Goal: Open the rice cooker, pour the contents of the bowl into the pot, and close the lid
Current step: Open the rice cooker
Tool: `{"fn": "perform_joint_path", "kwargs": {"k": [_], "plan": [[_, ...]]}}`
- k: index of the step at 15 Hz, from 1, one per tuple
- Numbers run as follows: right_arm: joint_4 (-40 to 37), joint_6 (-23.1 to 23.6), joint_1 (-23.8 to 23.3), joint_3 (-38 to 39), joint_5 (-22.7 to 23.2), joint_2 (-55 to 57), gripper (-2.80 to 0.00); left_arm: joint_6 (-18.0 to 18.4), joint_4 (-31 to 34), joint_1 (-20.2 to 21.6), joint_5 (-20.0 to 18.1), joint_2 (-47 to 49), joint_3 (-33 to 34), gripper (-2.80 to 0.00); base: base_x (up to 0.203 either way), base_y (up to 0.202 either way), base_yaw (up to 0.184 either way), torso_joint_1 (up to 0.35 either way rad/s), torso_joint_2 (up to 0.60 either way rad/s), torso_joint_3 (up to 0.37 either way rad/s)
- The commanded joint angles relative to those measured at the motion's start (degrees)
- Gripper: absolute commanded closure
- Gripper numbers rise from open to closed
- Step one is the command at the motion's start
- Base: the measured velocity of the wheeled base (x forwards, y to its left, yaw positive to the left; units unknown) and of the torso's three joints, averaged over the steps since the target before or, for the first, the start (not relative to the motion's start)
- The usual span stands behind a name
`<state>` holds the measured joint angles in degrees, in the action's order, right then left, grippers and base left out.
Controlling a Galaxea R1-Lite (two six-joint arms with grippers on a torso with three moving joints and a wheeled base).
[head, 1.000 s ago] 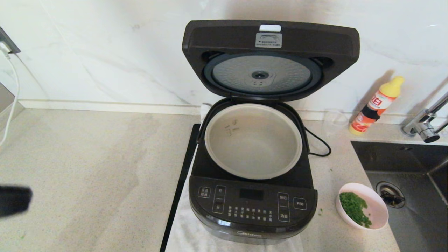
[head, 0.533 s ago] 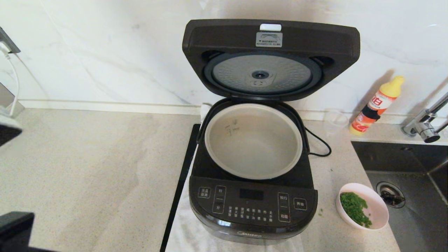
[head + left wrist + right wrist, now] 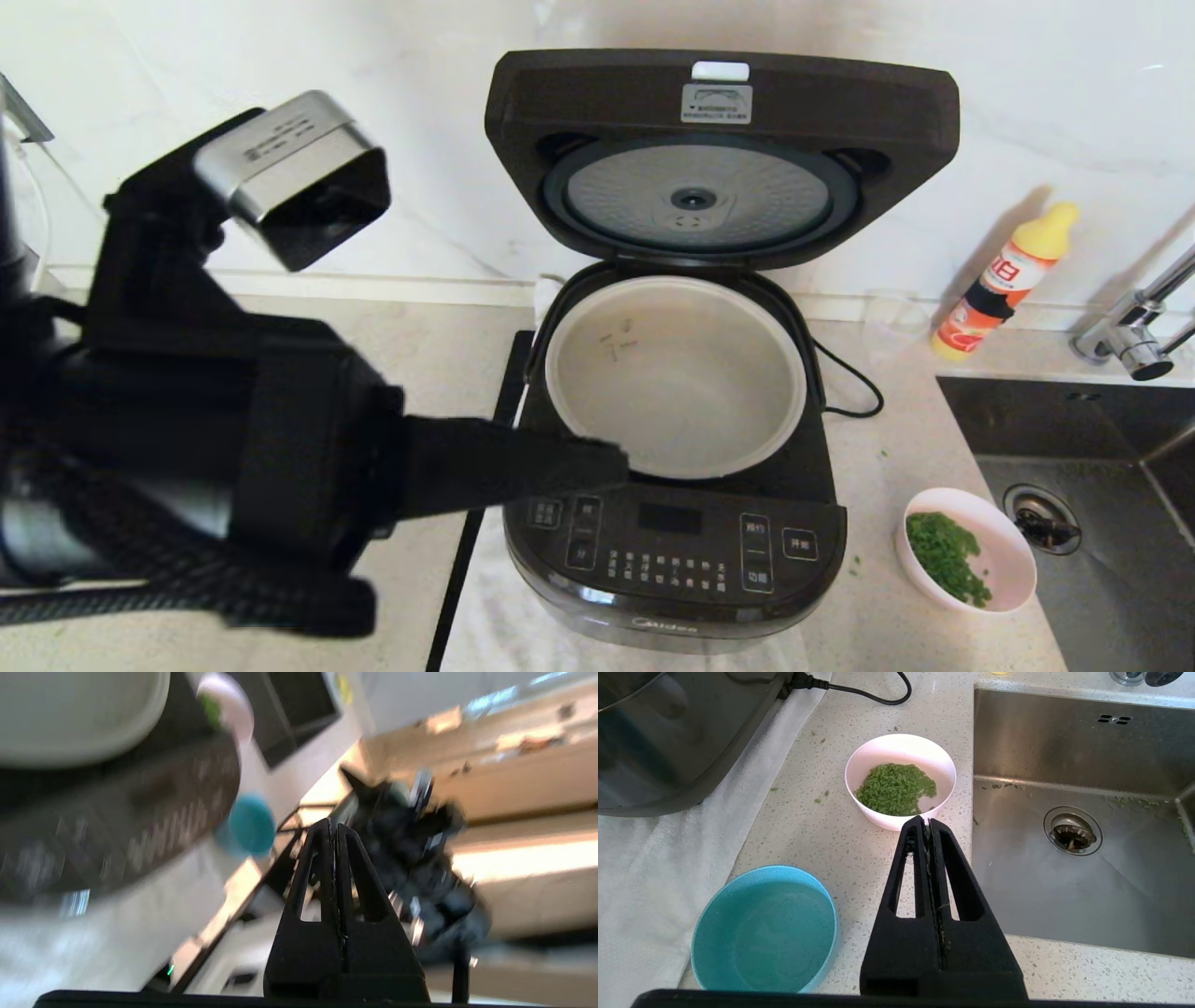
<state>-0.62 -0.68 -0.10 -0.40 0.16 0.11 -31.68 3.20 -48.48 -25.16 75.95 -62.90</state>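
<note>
On the left of the head view, the left arm is seen reaching across the table (image 3: 233, 392), its left gripper (image 3: 611, 464) ending at the near-left edge of the pot's rim, above the front panel; whether contact is made cannot be told. In the left wrist view the fingers (image 3: 322, 868) are seen clenched together, with nothing between them.

At centre, the rice cooker (image 3: 672, 551) stands on a white towel (image 3: 495, 616) on the table, and its lid (image 3: 719, 154) is raised upright at the back – the dimpled silver disc faces forward. The pot (image 3: 677, 373) sits inside the cooker with nothing seen in it.

To the right, a white bowl (image 3: 971, 551) of green pieces rests on the table just beside the sink (image 3: 1102, 523). A yellow bottle (image 3: 1004, 280) leans near the wall, and a tap (image 3: 1134, 331) stands at the far right.

In the right wrist view, the right gripper (image 3: 928, 823) hangs above the table near the white bowl – its fingers are pressed together on nothing. A blue bowl (image 3: 763, 931) of clear liquid stands nearby.
</note>
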Motion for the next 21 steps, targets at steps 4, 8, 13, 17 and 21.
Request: {"fn": "perform_joint_path", "kwargs": {"k": [4, 8, 13, 17, 21], "plan": [[0.0, 0.0, 0.0, 0.0, 0.0, 0.0, 0.00, -4.4, -7.9, 3.6, 0.4, 10.4, -5.8, 0.00, 0.000, 0.000, 0.000, 0.000, 0.00, 0.000], [0.0, 0.0, 0.0, 0.0, 0.0, 0.0, 0.00, -4.4, -9.3, 5.7, 0.8, 14.9, -11.5, 0.00, 0.000, 0.000, 0.000, 0.000, 0.00, 0.000], [0.0, 0.0, 0.0, 0.0, 0.0, 0.0, 0.00, -4.0, -9.4, 6.8, 3.2, 19.4, -17.3, 0.00, 0.000, 0.000, 0.000, 0.000, 0.00, 0.000], [0.0, 0.0, 0.0, 0.0, 0.0, 0.0, 0.00, -3.9, -9.4, 7.4, 4.8, 22.0, -21.1, 0.00, 0.000, 0.000, 0.000, 0.000, 0.00, 0.000], [0.0, 0.0, 0.0, 0.0, 0.0, 0.0, 0.00, -3.8, -9.9, 7.7, 4.9, 23.3, -23.8, 0.00, 0.000, 0.000, 0.000, 0.000, 0.00, 0.000]]}}
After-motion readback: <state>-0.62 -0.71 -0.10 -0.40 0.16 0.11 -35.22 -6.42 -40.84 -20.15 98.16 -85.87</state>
